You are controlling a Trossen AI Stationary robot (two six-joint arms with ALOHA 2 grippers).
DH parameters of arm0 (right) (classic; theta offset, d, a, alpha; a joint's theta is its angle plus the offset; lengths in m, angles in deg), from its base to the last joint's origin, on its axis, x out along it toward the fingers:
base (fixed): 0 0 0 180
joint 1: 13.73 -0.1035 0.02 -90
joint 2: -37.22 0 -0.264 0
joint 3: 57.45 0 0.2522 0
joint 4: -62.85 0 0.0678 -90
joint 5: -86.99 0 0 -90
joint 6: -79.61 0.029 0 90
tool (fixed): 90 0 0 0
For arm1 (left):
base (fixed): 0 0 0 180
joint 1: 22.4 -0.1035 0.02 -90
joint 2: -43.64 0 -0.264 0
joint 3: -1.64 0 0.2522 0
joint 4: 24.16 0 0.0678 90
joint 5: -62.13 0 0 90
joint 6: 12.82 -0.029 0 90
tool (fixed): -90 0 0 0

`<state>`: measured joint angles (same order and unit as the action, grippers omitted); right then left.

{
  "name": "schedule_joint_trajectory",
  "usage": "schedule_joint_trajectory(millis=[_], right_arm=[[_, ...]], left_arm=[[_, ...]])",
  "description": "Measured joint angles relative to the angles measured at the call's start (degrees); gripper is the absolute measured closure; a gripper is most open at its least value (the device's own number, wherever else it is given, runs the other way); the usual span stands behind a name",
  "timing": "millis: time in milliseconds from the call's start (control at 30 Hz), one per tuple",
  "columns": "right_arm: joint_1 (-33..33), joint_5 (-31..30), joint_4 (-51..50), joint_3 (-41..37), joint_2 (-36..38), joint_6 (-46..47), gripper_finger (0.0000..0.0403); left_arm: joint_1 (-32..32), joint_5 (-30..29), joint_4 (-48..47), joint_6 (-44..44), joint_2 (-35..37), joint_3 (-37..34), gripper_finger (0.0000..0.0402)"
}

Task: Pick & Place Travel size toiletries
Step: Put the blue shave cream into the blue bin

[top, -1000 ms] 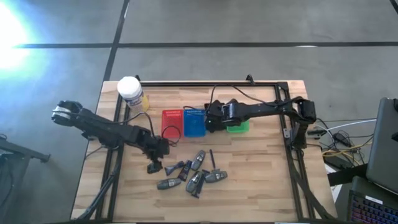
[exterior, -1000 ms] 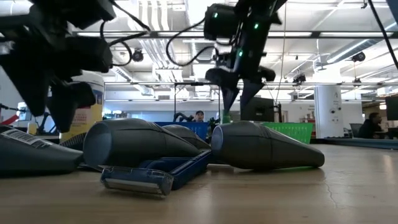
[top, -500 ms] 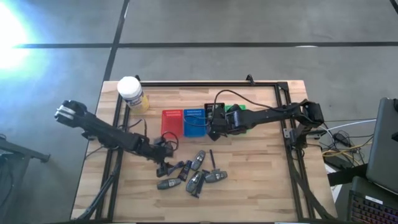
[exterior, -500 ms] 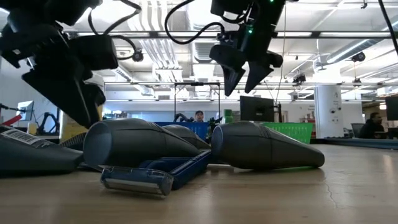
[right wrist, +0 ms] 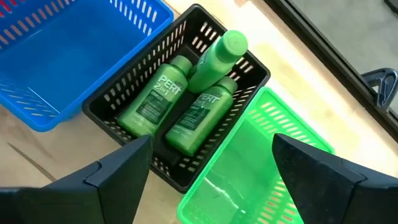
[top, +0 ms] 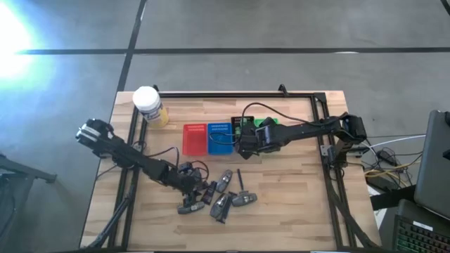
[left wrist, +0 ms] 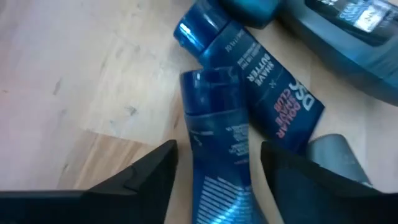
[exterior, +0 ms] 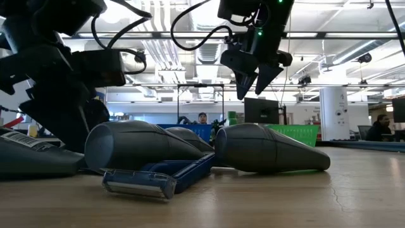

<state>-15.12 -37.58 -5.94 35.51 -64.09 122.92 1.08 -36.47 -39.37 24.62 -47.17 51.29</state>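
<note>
The loose toiletries [top: 219,197] lie in a pile on the table's near middle: grey oblong tubes [exterior: 266,149], blue tubes and a thin dark stick [top: 240,180]. My left gripper [top: 191,184] is low at the pile's left side and open. In the left wrist view its fingers [left wrist: 152,177] stand on either side of a blue tube [left wrist: 214,124] that lies flat beside a second blue tube [left wrist: 264,81]. My right gripper [top: 246,146] hangs open and empty [right wrist: 211,142] above the black tray [right wrist: 118,124], in which three green bottles [right wrist: 186,99] lie.
Red [top: 195,138], blue [top: 220,137], black and green [top: 267,124] trays stand in a row at mid-table. A yellow jar with a white cap [top: 149,105] stands at the far left corner. A blue razor [exterior: 158,177] lies in front of the grey tubes. Bare wood lies right of the pile.
My left gripper has moved right and toward the near edge, coming down at the pile of toiletries. My right gripper has risen from the black tray and shifted slightly toward the near edge.
</note>
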Motion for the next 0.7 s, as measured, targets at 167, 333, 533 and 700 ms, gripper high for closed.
schedule_joint_trajectory(millis=[167,333,533,700], right_arm=[[0.0,-0.42,-0.67,-0.15,2.36,0.07,0.0098],[0.13,-1.46,-1.92,-0.24,6.12,0.17,0.0129],[1.26,-1.46,-2.01,-0.24,10.89,2.72,0.0159],[2.9,-1.44,-2.0,-0.24,12.55,4.69,0.0169]], left_arm=[[-0.1,-3.94,-0.9,-3.27,1.18,0.65,0.0264],[-2.15,-5.33,-3.89,-1.18,4.75,0.4,0.0369],[-10.24,-4.52,-2.37,5.49,15.42,0.89,0.0366],[-23.26,-3.91,5.32,9.89,19.72,2.83,0.0361]])
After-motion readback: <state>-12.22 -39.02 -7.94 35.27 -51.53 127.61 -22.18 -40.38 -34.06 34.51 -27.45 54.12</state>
